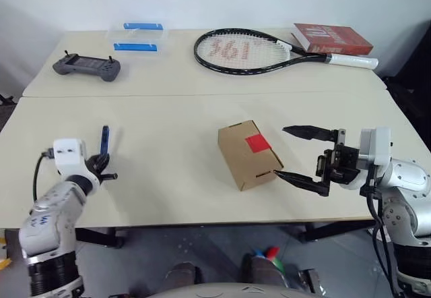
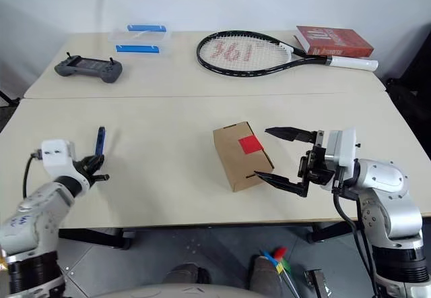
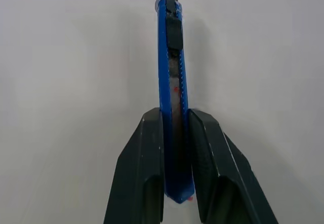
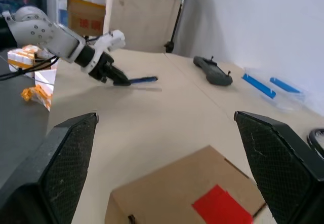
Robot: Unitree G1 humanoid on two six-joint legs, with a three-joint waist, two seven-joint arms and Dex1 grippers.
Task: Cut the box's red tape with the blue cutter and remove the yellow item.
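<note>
At the lower left of the head view, the left gripper pinches the blue cutter near its back end, and the cutter sticks up off the table. The cutter looks thin, stiff and light, so a firm squeeze low on its body should stop it twisting. In the middle sits the box, with the red tape on top. The box looks light and may slide when pushed. At the lower right, the right gripper is spread wide, empty, just beside the box.
</note>
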